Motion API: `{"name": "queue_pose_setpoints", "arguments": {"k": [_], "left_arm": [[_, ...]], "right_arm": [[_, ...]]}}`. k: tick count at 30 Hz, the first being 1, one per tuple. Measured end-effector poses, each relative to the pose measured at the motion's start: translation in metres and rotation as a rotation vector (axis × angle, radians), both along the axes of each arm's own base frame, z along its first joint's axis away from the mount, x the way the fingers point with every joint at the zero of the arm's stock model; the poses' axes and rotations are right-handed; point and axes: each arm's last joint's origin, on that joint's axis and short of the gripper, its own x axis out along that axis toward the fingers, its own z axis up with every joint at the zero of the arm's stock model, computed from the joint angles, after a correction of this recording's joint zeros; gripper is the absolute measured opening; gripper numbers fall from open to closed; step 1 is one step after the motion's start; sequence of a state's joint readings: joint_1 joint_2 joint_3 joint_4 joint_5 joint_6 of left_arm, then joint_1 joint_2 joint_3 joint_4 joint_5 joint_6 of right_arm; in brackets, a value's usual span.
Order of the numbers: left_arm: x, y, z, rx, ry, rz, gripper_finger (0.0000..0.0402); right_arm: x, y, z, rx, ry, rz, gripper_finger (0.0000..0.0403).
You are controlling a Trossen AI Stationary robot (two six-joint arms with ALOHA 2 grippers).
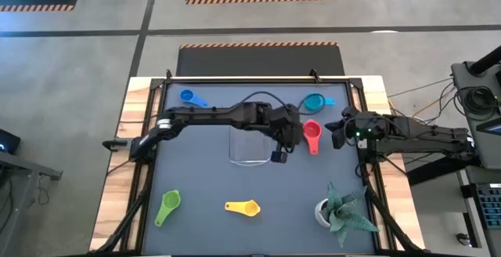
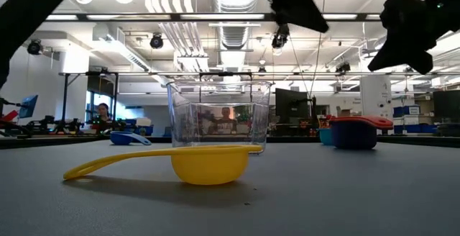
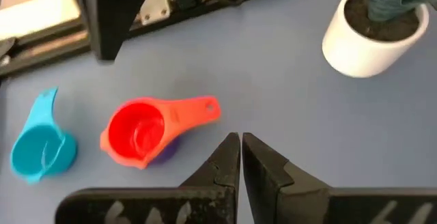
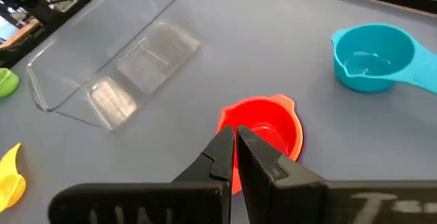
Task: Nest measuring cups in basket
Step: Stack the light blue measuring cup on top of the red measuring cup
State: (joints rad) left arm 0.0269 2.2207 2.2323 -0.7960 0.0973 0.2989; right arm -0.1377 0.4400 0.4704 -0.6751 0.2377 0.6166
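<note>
Measuring cups lie scattered on the dark counter [image 1: 203, 179] around the basket [image 1: 249, 146], a clear bin standing empty at the centre of the high view. A blue cup [image 1: 190, 98] sits toward the upper left, a teal cup [image 1: 313, 102] toward the upper right, and a red cup [image 1: 311, 134] just below the teal one, right of the basket. In the left wrist view the red cup [image 3: 140, 132] rests on something purple that peeks from under its bowl. A green cup [image 1: 167, 205] lies at the lower left and a yellow cup [image 1: 243, 208] at the lower centre; in the low view the yellow cup [image 2: 194, 162] is nearest the camera, with the basket [image 2: 219, 117] behind it. A white pot with a green plant [image 1: 338, 210] stands at the lower right.

The left hand [image 1: 280, 155] reaches across from the left and hangs by the basket's lower right corner, close to the red cup; its fingers [image 3: 225, 162] are pressed together with nothing between them. The right hand [image 1: 335, 132] comes in from the right edge and hangs just right of the red cup, above the counter; its fingers [image 4: 220, 154] are likewise closed on nothing, with the red cup [image 4: 263, 132] directly ahead of them and the teal cup [image 4: 372, 54] farther off
</note>
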Motion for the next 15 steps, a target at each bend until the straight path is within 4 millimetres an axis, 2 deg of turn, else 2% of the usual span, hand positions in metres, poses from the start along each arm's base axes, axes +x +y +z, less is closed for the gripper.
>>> {"name": "queue_pose_setpoints", "arguments": {"k": [4, 9, 15], "left_arm": [[-0.03, 0.001, 0.014, -0.024, -0.025, 0.031, 0.0], [-0.084, -0.002, 0.042, -0.071, -0.141, 0.073, 0.0], [-0.147, -0.008, 0.06, -0.114, -0.255, 0.092, 0.0]], "right_arm": [[0.001, 0.0, 0.001, -0.027, -0.001, 0.021, 0.0009], [0.003, 0.0, 0.004, -0.056, -0.018, 0.04, 0.0009], [0.003, 0.0, 0.022, -0.082, -0.089, 0.048, 0.0009]]}}
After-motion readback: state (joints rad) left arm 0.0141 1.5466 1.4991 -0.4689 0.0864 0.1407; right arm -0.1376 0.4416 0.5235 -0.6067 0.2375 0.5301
